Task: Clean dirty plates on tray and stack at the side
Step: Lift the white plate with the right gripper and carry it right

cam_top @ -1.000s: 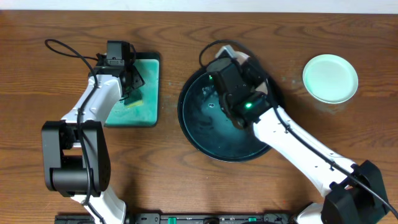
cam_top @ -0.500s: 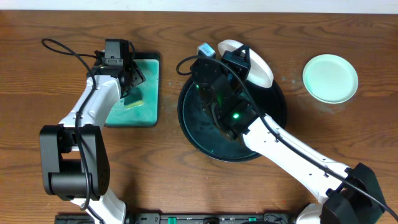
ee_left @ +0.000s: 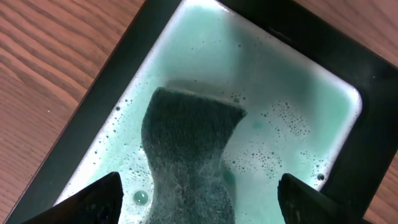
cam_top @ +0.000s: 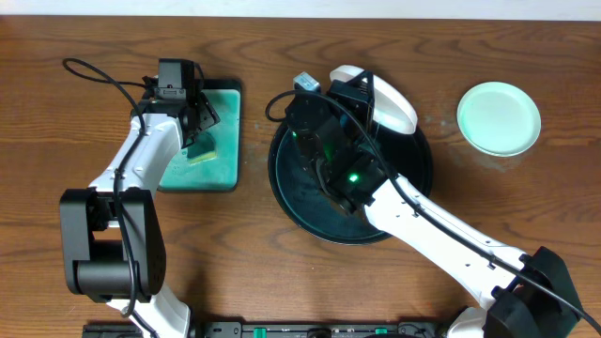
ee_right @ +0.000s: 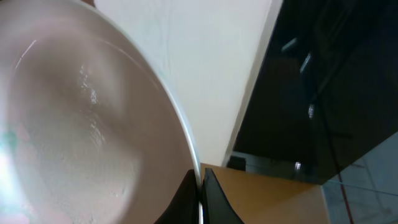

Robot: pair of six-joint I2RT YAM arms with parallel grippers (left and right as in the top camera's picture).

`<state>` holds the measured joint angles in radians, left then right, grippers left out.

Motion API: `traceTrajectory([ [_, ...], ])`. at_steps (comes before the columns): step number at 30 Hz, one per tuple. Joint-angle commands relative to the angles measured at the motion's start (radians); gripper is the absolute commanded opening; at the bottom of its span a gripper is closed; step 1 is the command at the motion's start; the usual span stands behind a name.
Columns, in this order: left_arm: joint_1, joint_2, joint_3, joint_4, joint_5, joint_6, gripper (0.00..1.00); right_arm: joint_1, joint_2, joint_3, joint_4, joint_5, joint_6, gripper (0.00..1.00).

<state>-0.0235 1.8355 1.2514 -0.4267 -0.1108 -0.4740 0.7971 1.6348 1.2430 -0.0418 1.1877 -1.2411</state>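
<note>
**White plate clamped at the rim above the tray's far edge**

White and glossy, the held plate (cam_top: 396,108) is gripped by the right gripper (ee_right: 200,186), whose jaws are closed narrowly on the plate's rim. From overhead, the plate is seen tilted steeply, lifted off the tray (cam_top: 305,207) and hanging over the tray's far right rim, with the gripper's black body just to its left. In the right wrist view the plate fills the left half of the picture. Its face is wet, with small bright droplets across the well, and a faint teal trace is visible at the far left edge. The rim runs as a thin pale line straight down into the closed fingertips. The tray floor below is coated with a wet teal film.

A second plate (cam_top: 499,117) lies flat on the table (cam_top: 554,188), to the right of the tray and well apart from it. It is round, with a pale green tint and a lighter rim, and nothing touches it.

At the left, the left gripper (ee_left: 199,199) is held above the small tray (cam_top: 225,117), which is filled with foamy teal liquid (ee_left: 292,106). Its jaws are spread wide. A dark green sponge (ee_left: 186,155) lies in the liquid between the two fingertips (ee_left: 93,199), and neither is seen touching it. Bubbles are scattered around the sponge, mostly to its right and along its left side.
</note>
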Motion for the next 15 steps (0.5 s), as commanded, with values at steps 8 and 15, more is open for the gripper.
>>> traceTrajectory([
  [8, 0.001, -0.021, 0.003, -0.003, -0.012, 0.002, 0.8, -0.097, -0.027, 0.013, -0.348, -0.262, 0.586, 0.01],
  [15, 0.001, -0.021, 0.003, -0.003, -0.012, 0.002, 0.8, -0.272, -0.074, 0.014, -0.172, -0.407, 0.738, 0.01],
])
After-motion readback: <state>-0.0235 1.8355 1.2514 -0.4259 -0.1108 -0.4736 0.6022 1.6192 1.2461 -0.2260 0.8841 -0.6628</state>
